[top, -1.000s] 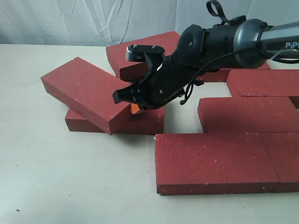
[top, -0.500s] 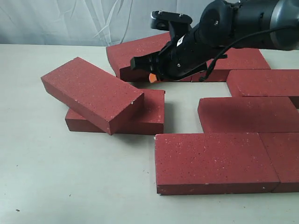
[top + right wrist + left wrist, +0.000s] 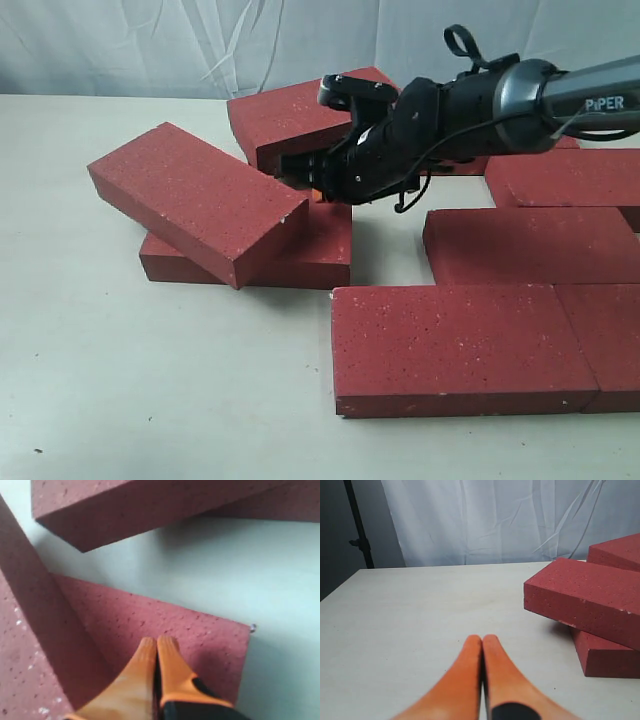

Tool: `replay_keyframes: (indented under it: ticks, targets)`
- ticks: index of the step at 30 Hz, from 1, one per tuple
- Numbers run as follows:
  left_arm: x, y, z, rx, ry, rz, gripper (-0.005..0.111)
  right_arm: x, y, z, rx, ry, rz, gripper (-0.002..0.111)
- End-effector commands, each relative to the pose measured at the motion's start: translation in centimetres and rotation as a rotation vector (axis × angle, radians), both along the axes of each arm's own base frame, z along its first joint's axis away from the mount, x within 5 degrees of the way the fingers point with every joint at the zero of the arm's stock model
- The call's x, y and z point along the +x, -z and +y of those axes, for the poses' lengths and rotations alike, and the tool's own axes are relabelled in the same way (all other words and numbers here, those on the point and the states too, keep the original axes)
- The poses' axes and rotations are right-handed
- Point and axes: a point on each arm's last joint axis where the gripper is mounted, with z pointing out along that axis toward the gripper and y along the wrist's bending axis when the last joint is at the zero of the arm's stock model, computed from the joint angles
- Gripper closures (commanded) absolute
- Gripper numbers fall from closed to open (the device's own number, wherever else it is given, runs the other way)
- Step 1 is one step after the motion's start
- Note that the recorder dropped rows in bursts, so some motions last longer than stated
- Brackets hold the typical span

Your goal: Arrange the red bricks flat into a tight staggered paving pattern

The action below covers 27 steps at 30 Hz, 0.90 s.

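Note:
Several red bricks lie about the table. One tilted brick (image 3: 195, 200) leans on a flat brick (image 3: 315, 245) at the left. Behind them another brick (image 3: 290, 112) rests askew on a further one. Laid flat on the right are a front brick (image 3: 460, 345), a middle brick (image 3: 530, 243) and others. My right gripper (image 3: 318, 190) reaches across the middle, shut and empty, its tips just over the flat brick's far end (image 3: 200, 630), beside the tilted brick (image 3: 25, 655). Away from the pile, my left gripper (image 3: 482, 641) hovers shut over bare table; the tilted brick (image 3: 585, 597) lies ahead of it.
A white curtain (image 3: 150, 45) hangs behind the table. Bare table (image 3: 150, 380) spreads at the front left. A gap of table (image 3: 390, 255) separates the left stack from the laid bricks. A black stand (image 3: 360, 530) is at the table's far corner.
The right gripper left the tilted brick's near corner, rose toward the back, then came down at the flat brick's far end. The bricks have not moved.

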Motion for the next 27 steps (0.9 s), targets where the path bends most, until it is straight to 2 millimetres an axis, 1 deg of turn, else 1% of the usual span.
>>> replay_keyframes:
  ticks: [1, 4, 5, 6, 8, 12, 14, 16, 19, 24, 27]
  targets:
    - [0.0, 0.1, 0.0, -0.003, 0.001, -0.007, 0.107, -1.0, -1.1, 2.5, -0.021, -0.133, -0.016, 0.109]
    - [0.0, 0.1, 0.0, -0.003, 0.001, -0.007, 0.107, -1.8, -2.2, 4.3, -0.028, -0.225, -0.015, 0.109]
    - [0.0, 0.1, 0.0, -0.003, 0.001, -0.007, 0.107, -2.4, -2.5, 5.2, -0.04, -0.284, -0.008, 0.109]
    - [0.0, 0.1, 0.0, -0.003, 0.001, -0.007, 0.107, -2.8, -2.6, 5.6, -0.044, -0.309, -0.001, 0.109]
    - [0.0, 0.1, 0.0, -0.003, 0.001, -0.007, 0.107, -4.5, -2.5, 7.1, -0.071, -0.405, 0.014, 0.109]
    - [0.0, 0.1, 0.0, -0.003, 0.001, -0.007, 0.107, -7.1, -2.4, 9.6, -0.073, -0.487, 0.01, 0.109]
    - [0.0, 0.1, 0.0, -0.003, 0.001, -0.007, 0.107, -8.1, -2.4, 10.7, -0.066, -0.513, -0.01, 0.109]
    - [0.0, 0.1, 0.0, -0.003, 0.001, -0.007, 0.107, -8.6, -2.5, 11.2, -0.077, -0.538, -0.028, 0.109]
    - [0.0, 0.1, 0.0, -0.003, 0.001, -0.007, 0.107, -8.2, -2.6, 10.9, -0.096, -0.538, -0.036, 0.109]
    - [0.0, 0.1, 0.0, -0.003, 0.001, -0.007, 0.107, -5.6, -3.4, 9.0, -0.054, -0.366, -0.01, 0.109]
    - [0.0, 0.1, 0.0, -0.003, 0.001, -0.007, 0.107, -4.0, -3.7, 7.9, -0.028, -0.296, -0.034, 0.109]
